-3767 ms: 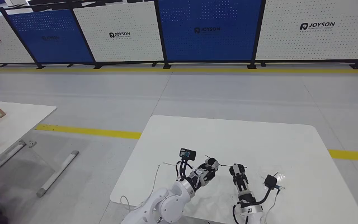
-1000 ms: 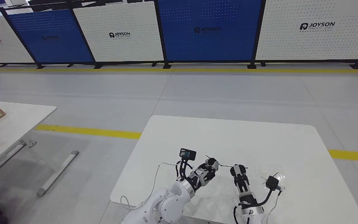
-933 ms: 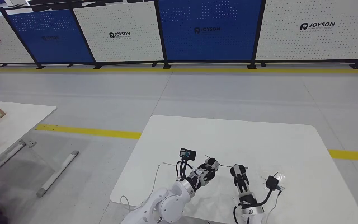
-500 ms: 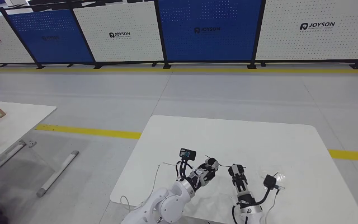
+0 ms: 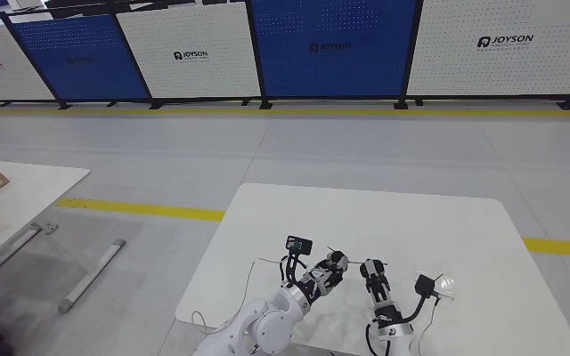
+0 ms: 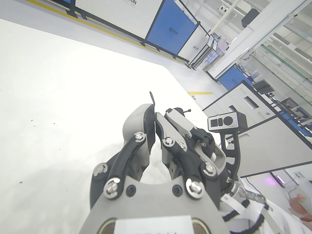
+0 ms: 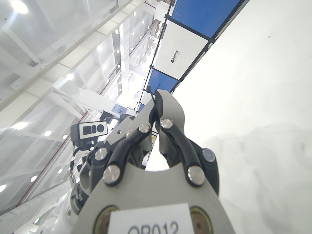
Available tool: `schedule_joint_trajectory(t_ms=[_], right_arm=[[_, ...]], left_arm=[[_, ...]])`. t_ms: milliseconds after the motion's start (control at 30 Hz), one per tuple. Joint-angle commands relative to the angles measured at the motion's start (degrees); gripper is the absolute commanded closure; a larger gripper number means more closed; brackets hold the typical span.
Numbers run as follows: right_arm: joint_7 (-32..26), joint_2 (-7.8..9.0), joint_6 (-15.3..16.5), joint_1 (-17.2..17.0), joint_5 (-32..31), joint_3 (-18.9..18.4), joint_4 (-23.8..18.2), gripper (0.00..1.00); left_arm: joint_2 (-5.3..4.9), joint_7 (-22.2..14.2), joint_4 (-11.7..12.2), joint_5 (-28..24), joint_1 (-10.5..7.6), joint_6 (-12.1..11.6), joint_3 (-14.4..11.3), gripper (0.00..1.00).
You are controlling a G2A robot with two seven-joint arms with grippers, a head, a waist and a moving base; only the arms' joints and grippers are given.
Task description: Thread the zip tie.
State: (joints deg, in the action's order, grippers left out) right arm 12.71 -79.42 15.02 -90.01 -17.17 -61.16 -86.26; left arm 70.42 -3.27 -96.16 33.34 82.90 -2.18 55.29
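Top looks down; both close wrist views, seemingly, share table (image 5: 401, 222).

In the centre of the frame the left gripper (image 6: 155, 115) has its 2 fingers pressed together on a thin black zip tie (image 6: 152, 97), whose end sticks out past the tips. The right gripper (image 6: 173, 113) sits just beside it, over the white table (image 6: 73, 86).

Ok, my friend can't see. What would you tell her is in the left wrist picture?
The left gripper is pinched shut on a thin black zip tie, whose end pokes out above it. The right gripper sits close beside it, over a white table.
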Motion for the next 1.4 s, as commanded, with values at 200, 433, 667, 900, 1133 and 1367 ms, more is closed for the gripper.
schedule_joint_trajectory(t_ms=[200,433,667,900,1133,1367], right_arm=[[0.13,-0.12,0.91,-0.02,0.48,-0.44,0.19,1.0],[0.1,-0.12,0.86,-0.03,0.51,-0.48,0.16,1.0],[-2.55,0.22,2.46,-1.66,1.9,-2.11,-1.92,1.0],[-4.36,0.44,3.88,-2.52,3.25,-3.33,-2.83,1.0],[-4.91,0.66,4.46,-3.42,3.74,-4.36,-3.85,1.0],[-5.5,0.67,3.82,-3.48,3.18,-4.37,-3.79,1.0]], left_arm=[[0.0,0.0,0.0,0.0,0.0,0.0,0.0,1.0],[0.07,-0.4,0.28,-1.27,-0.07,-0.53,-0.09,1.0],[0.09,-2.77,1.63,-8.52,-0.64,-5.95,0.95,1.0],[0.07,-2.0,1.45,-11.59,-0.2,-7.95,1.74,1.0],[0.13,-3.41,1.8,-12.69,-0.81,-7.77,1.38,1.0],[0.23,-3.95,1.75,-11.87,-1.28,-7.27,0.47,1.0]])
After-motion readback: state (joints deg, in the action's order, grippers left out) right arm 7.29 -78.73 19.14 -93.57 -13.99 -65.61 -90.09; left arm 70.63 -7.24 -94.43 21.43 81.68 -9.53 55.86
